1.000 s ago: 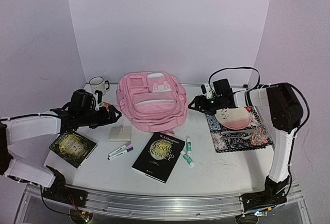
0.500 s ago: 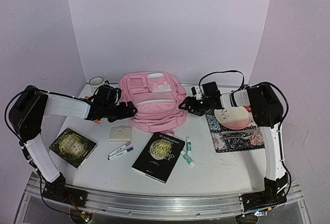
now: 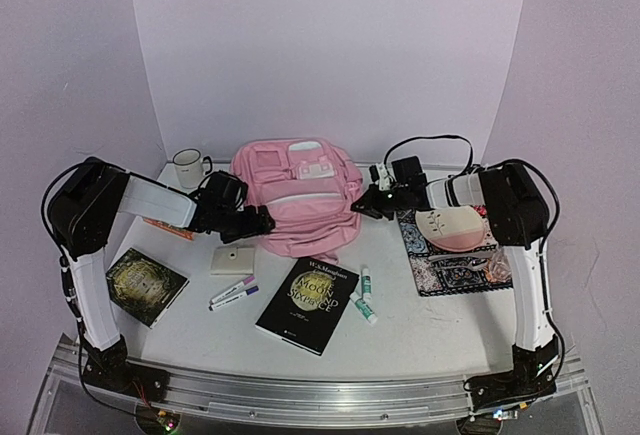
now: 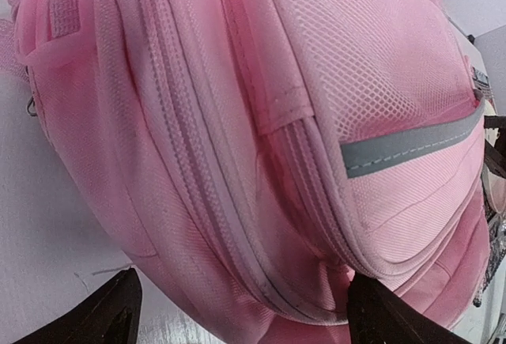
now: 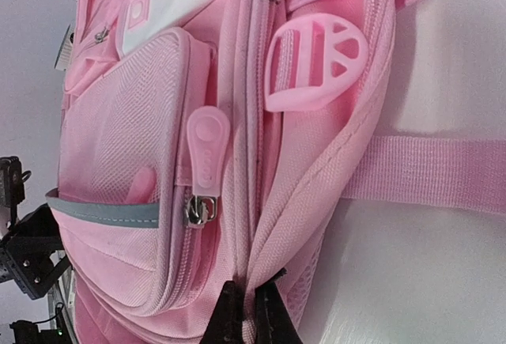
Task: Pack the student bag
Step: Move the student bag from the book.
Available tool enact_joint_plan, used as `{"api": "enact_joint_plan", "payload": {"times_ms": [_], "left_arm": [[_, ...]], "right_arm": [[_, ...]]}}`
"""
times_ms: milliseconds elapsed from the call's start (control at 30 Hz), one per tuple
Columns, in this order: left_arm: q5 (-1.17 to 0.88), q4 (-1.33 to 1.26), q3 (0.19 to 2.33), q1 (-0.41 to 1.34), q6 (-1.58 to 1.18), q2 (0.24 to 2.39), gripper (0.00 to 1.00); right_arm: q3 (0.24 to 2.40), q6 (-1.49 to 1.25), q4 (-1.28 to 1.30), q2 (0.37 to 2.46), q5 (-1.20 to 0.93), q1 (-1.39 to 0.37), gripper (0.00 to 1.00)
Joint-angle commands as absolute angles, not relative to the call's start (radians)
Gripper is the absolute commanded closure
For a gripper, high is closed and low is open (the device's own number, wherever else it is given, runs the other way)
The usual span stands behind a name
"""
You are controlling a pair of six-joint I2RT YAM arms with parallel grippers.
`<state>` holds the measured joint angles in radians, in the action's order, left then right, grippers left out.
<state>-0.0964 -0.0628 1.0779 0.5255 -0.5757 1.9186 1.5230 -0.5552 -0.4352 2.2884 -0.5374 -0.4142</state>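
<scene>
Both arms have swung inward onto the student bag [image 3: 292, 200], which lies between the two hands; the right gripper [image 5: 251, 316] has snapped closed, pinching a fabric seam at its fingertips; the left gripper [image 4: 247, 320] gapes wide and empty, bag edge just ahead of it; risk: that thin pinch slips, or a pull drags the unbraced soft bag sideways.
</scene>
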Motion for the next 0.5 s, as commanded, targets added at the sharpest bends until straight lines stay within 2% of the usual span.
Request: {"api": "enact_joint_plan", "payload": {"times_ms": [0,233,467], "left_arm": [[-0.112,-0.125,1.147,0.529,-0.566,1.918,0.10],[-0.129,-0.131,1.145,0.529,-0.566,1.860,0.11],[-0.118,-0.126,1.108,0.529,-0.552,1.740,0.11]], "right_arm": [[1.491,-0.526,-0.460,2.095,-0.641,-0.432,1.00],[1.426,-0.519,-0.465,1.934,-0.636,-0.440,1.00],[1.284,-0.507,-0.473,1.786,-0.527,-0.449,1.00]]}}
